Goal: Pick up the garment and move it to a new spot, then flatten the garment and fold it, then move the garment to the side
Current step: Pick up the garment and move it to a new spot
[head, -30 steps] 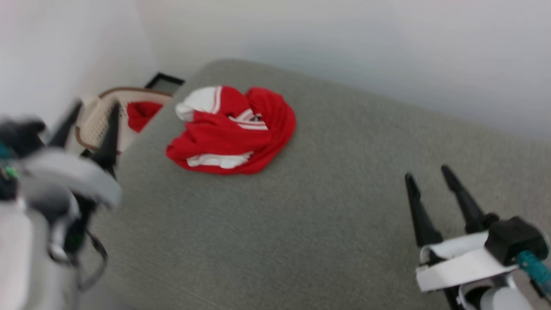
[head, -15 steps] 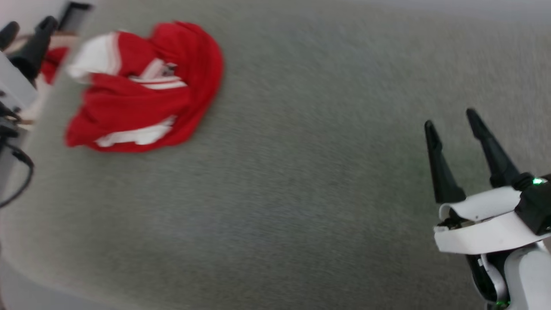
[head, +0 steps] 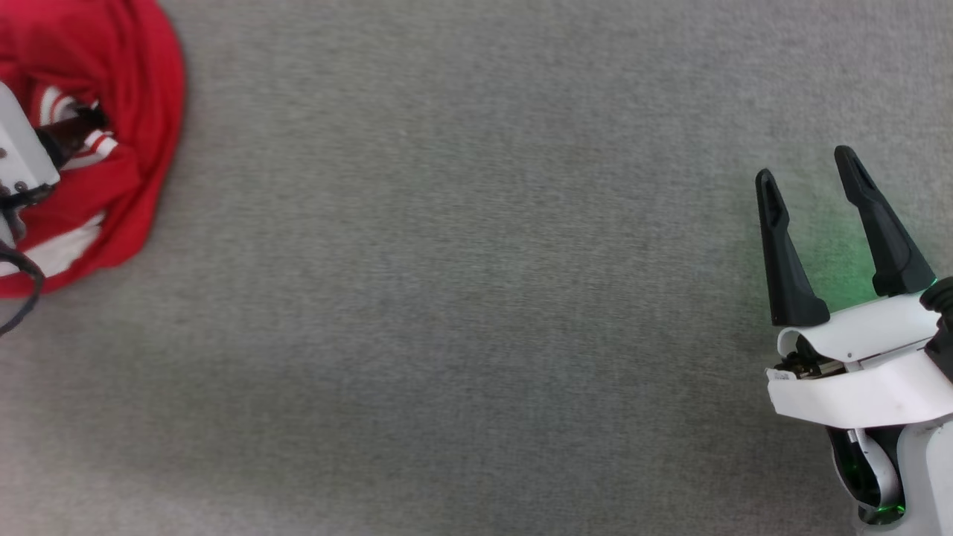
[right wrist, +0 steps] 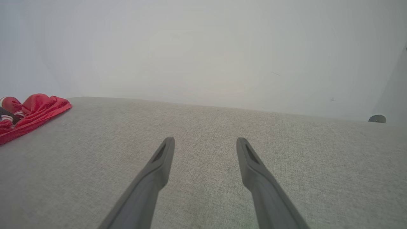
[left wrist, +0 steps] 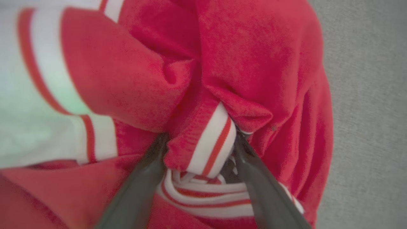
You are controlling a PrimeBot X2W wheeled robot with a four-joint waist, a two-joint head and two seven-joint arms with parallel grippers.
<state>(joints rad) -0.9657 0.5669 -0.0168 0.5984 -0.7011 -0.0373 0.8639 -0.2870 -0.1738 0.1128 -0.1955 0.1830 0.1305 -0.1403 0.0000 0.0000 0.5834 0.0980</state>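
The garment (head: 126, 89), red with white-red striped trim, lies crumpled at the far left on the grey cushion. In the left wrist view the garment (left wrist: 254, 47) is close up, and my left gripper (left wrist: 200, 140) is pushed into it. Its two fingers stand apart on either side of a fold of striped trim, open. In the head view the left gripper's pale wrist and dark fingers (head: 71, 134) lie over the cloth. My right gripper (head: 808, 167) hovers open over bare cushion at the right, far from the garment (right wrist: 31, 108). Nothing sits between the right gripper's (right wrist: 206, 141) fingers.
The grey fabric cushion (head: 447, 298) spreads wide between the two grippers. A pale wall (right wrist: 203, 47) rises behind its far edge. A small round grey object (right wrist: 377, 118) sits at the far right by the wall.
The head camera has swung down and right, so the garment now sits at the left edge and the basket has left view. My left gripper has come down into the garment.
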